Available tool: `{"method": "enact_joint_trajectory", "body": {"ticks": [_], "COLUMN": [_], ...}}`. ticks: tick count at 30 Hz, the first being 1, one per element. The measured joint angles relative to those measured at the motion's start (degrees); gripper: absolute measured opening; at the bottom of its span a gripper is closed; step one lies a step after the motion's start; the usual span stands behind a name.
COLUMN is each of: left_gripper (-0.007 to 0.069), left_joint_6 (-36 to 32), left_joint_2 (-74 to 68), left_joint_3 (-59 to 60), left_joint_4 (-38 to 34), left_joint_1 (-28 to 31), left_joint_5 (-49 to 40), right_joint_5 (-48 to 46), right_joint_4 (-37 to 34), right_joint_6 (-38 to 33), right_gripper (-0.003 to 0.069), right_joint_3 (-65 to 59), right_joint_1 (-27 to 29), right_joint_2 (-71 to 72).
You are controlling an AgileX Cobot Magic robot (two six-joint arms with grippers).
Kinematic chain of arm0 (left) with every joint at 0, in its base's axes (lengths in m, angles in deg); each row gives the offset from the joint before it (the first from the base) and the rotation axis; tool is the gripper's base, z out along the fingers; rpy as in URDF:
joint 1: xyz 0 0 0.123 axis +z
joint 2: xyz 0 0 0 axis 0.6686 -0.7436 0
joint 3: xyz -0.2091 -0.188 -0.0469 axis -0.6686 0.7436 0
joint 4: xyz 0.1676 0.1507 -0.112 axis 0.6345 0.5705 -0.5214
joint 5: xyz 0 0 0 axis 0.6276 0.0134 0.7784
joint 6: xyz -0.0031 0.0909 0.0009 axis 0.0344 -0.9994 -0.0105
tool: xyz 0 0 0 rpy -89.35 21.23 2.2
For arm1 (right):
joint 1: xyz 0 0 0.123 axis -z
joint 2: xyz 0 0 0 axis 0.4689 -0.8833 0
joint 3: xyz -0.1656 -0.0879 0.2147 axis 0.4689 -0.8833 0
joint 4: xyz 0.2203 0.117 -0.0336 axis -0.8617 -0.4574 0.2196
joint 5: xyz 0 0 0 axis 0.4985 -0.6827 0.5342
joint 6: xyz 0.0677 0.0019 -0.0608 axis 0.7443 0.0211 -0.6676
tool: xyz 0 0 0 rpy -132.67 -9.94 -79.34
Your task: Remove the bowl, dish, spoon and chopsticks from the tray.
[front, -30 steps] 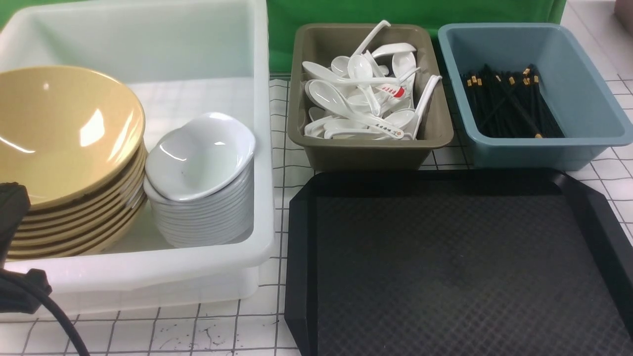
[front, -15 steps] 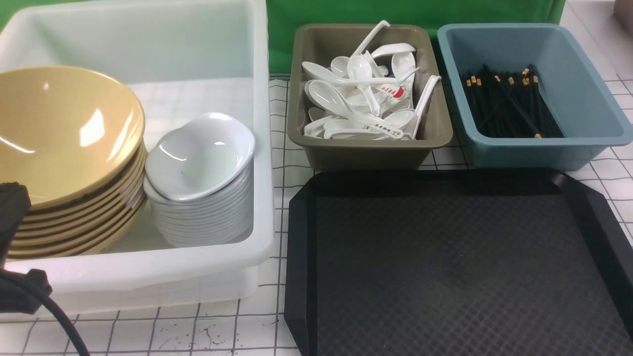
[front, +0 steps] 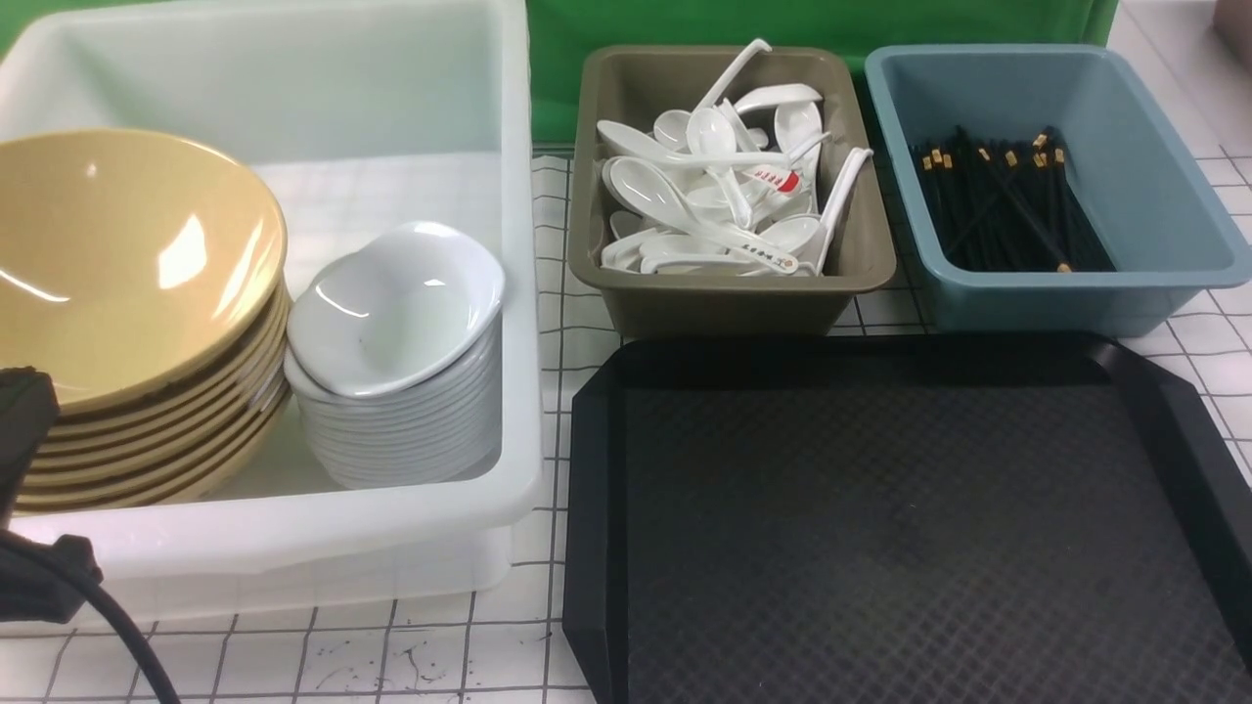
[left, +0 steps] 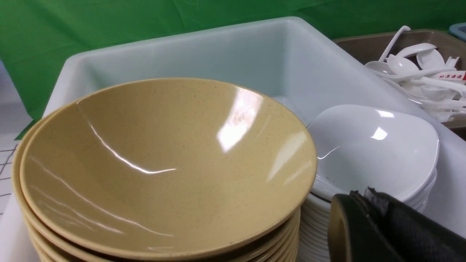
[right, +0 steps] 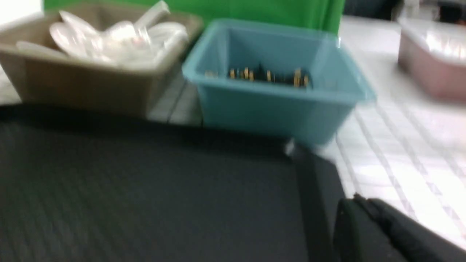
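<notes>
**Tray bare; tableware sorted into three tubs**

Far left, front view: a dark part of the left arm [front: 22,430] is seen at the frame edge, in front of the white tub [front: 518,293]; its cable hangs below. The left claw [left: 367,218] is caught only as one black finger in the wrist view, but it is shut.

Inside the white tub, a stack of mustard-yellow bowls is noted, the top bowl [front: 127,264] tilted toward the camera. Just beside it, touching at the rim, a stack of small white dishes [front: 396,313] is seen.

Centre back: a brown tub [front: 729,293] is filled with a loose heap of white soup spoons [front: 724,196]. To its right, a blue tub [front: 1144,186] holds a bundle of black chopsticks [front: 1007,205], gold bands at one end.

In front of both tubs, the black tray [front: 597,469] lies flat on the white gridded table [front: 391,655]; nothing is observed on its diamond-patterned surface.

The right claw [right: 364,222] is glimpsed only as a dark finger in the blurred right wrist view, over the tray's corner; it is shut.
</notes>
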Motion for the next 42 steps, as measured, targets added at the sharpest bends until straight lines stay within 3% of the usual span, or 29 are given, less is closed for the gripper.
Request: {"method": "enact_joint_trajectory", "body": {"ticks": [3,21,26,30,36,42], "left_gripper": [-0.0013,-0.0013,-0.0013,-0.0013,-0.0013,-0.0013], "left_joint_6": [0.0,0.0,-0.9,-3.5,-14.0,-19.6], "left_joint_2": [0.0,0.3,9.7,22.4,24.5,24.5], "left_joint_3": [0.0,0.3,5.5,9.6,16.9,24.4], "left_joint_4": [0.0,-0.1,-1.6,-10.2,-22.8,-29.8], "left_joint_1": [0.0,0.0,0.8,6.0,14.6,16.2], "left_joint_5": [-0.1,0.1,-1.0,-5.3,-3.1,3.0], "right_joint_5": [-3.3,-3.5,-3.5,-3.5,-3.5,-3.5], "right_joint_4": [1.9,2.2,2.2,2.2,2.2,2.3], "right_joint_6": [4.6,5.7,5.7,5.7,5.7,5.7], "right_gripper": [0.0036,0.0043,0.0047,0.0048,0.0052,0.0057], "right_joint_3": [-0.1,0.0,0.0,0.0,0.0,0.0], "right_joint_1": [0.0,0.0,0.0,0.0,0.0,0.0], "right_joint_2": [-1.1,-1.3,-1.3,-1.3,-1.3,-1.3]}}
